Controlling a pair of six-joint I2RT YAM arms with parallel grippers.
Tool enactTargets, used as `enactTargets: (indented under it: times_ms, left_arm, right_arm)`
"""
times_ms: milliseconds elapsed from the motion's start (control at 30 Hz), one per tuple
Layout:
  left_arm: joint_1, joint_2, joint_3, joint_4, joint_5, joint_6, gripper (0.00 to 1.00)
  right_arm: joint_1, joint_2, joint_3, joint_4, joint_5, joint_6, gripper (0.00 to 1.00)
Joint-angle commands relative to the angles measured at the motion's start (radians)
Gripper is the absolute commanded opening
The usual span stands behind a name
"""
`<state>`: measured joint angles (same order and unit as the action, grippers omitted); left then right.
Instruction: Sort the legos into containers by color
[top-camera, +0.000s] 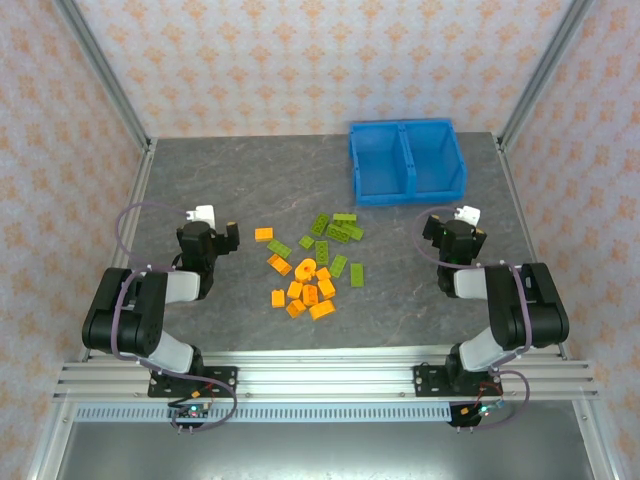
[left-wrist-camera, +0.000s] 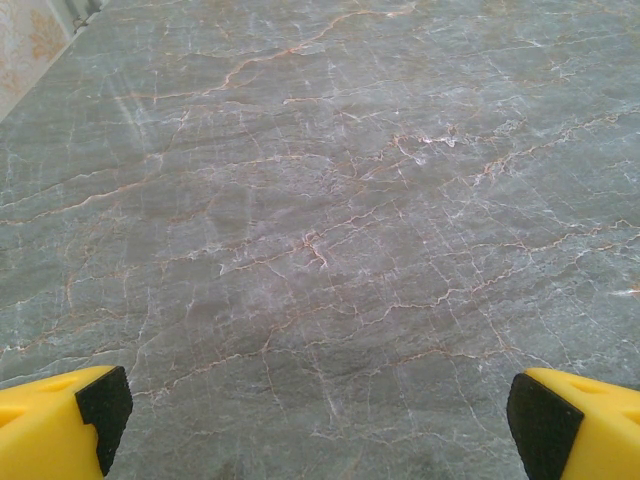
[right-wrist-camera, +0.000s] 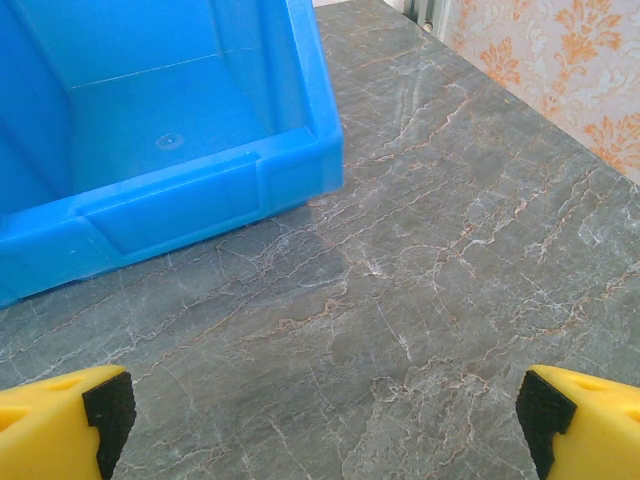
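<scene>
The legos lie loose in the middle of the table, the orange ones (top-camera: 305, 285) nearer me and the lime green ones (top-camera: 335, 232) just behind them. At the back right stands the blue bin (top-camera: 410, 192), whose two compartments, the containers, both look empty. My left gripper (top-camera: 210, 232) hovers left of the pile, open, with bare table between its yellow fingers (left-wrist-camera: 60, 425). My right gripper (top-camera: 455, 228) hangs in front of the bin's right half, open and empty. The bin's front wall (right-wrist-camera: 170, 200) rises ahead of it, and its fingers (right-wrist-camera: 585, 420) are wide apart.
Grey marble tabletop (top-camera: 250, 170) with patterned walls on three sides. Aluminium posts (top-camera: 105, 70) stand at the back corners. A metal rail (top-camera: 320, 378) carrying both arm bases runs along the near edge. In the right wrist view the table's right edge (right-wrist-camera: 440, 25) is close.
</scene>
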<state>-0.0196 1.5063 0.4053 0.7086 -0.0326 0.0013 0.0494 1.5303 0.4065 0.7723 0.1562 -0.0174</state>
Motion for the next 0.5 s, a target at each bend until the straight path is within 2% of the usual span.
enactTargets:
  times_ms: [0, 133, 200, 267, 300, 333, 400, 467]
  left_arm:
    - [-0.008, -0.009, 0.021, 0.034, 0.0, 0.015, 1.0]
    - [-0.008, -0.01, 0.018, 0.039, 0.0, 0.015, 1.0]
    - [-0.007, -0.013, 0.016, 0.041, 0.002, 0.014, 1.0]
    - [-0.01, -0.04, 0.006, 0.041, 0.016, 0.024, 1.0]
    - [-0.017, -0.073, -0.001, 0.029, 0.019, 0.033, 1.0]
    - [-0.026, -0.115, 0.005, -0.016, 0.011, 0.039, 1.0]
    - [-0.057, -0.231, 0.091, -0.281, -0.033, 0.024, 1.0]
    - [-0.094, -0.325, 0.161, -0.456, -0.055, 0.0, 1.0]
  right_arm:
    - [0.0, -0.035, 0.017, -0.023, 0.012, -0.002, 0.99]
    - [0.006, -0.206, 0.13, -0.371, 0.056, 0.037, 0.99]
    - [0.012, -0.338, 0.195, -0.608, 0.046, 0.167, 0.99]
    - [0.015, -0.449, 0.301, -0.84, -0.012, 0.327, 0.99]
    - [0.019, -0.469, 0.369, -1.01, -0.059, 0.397, 0.99]
    - [0.022, -0.472, 0.433, -1.136, -0.109, 0.426, 0.99]
    - [0.048, -0.446, 0.569, -1.381, -0.217, 0.443, 0.99]
    - [0.087, -0.405, 0.661, -1.528, -0.291, 0.417, 0.99]
